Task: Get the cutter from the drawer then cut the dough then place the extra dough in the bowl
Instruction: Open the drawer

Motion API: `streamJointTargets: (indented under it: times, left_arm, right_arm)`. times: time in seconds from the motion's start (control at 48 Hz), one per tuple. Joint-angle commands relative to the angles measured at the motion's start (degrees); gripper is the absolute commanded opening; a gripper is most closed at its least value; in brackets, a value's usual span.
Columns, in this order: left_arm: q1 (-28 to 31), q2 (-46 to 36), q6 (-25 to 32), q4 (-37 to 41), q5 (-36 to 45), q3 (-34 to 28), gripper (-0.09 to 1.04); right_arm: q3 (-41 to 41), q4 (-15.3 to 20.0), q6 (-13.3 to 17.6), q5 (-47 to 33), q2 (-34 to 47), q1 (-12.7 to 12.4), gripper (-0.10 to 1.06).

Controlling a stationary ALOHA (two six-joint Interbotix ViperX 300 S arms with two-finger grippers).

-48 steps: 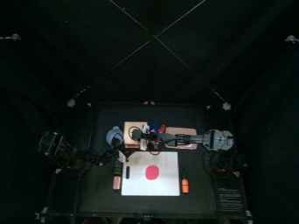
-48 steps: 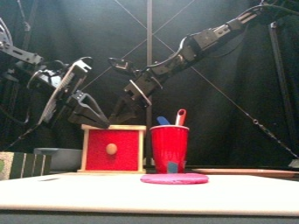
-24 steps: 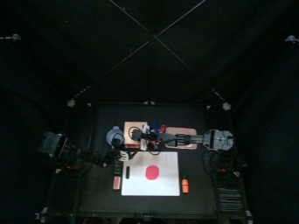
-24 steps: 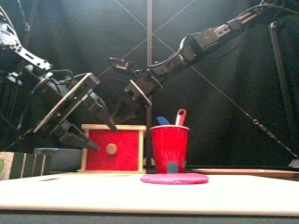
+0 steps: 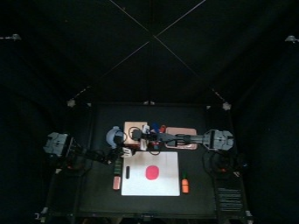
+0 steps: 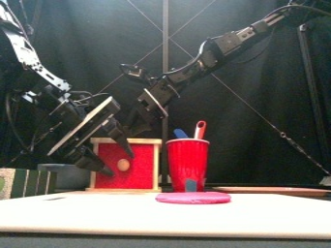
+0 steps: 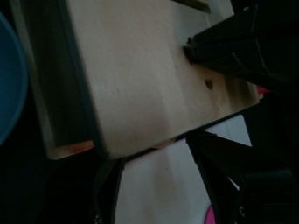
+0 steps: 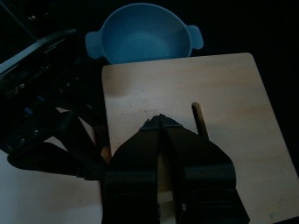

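Note:
The pale wooden box (image 5: pixel 140 132) stands at the back of the table, its red drawer front (image 6: pixel 126 165) and small knob facing forward and sitting in the frame. My left gripper (image 6: pixel 104 140) hangs open just in front of and left of the drawer; in the left wrist view its jaws (image 7: pixel 166 188) spread wide below the box top (image 7: pixel 128 79). My right gripper (image 8: pixel 158 129) is shut, its tips resting on the box top (image 8: pixel 205 92). The flat red dough disc (image 5: pixel 152 171) lies on the white board (image 5: pixel 135 188). No cutter is visible.
The blue-grey bowl (image 5: pixel 114 136) sits left of the box. A red cup (image 6: pixel 188 165) with a blue and a red toy knife stands right of the drawer front. Two small orange-red toys (image 5: pixel 115 184) (image 5: pixel 184 185) lie beside the board's left and right edges.
My left gripper has spread its jaws wide and come down toward the drawer front. The right arm has stayed on the box top.

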Motion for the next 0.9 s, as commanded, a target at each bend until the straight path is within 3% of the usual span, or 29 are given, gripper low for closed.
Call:
streamJointTargets:
  times: [0.021, 0.688, 0.896]
  left_arm:
    - [1.1, 0.6, 0.2, 0.3, -0.4, -1.1, 0.88]
    - [0.8, 1.1, 0.2, 0.4, -3.6, -2.5, 0.87]
    - [0.7, 1.1, 0.2, 0.3, -4.0, -2.5, 0.78]
  right_arm:
    - [0.4, 0.0, 0.0, 1.3, -0.8, -0.2, 0.03]
    - [0.4, 0.0, 0.0, 1.5, -0.4, -0.2, 0.03]
    - [0.4, 0.0, 0.0, 1.5, -0.4, 0.0, 0.03]
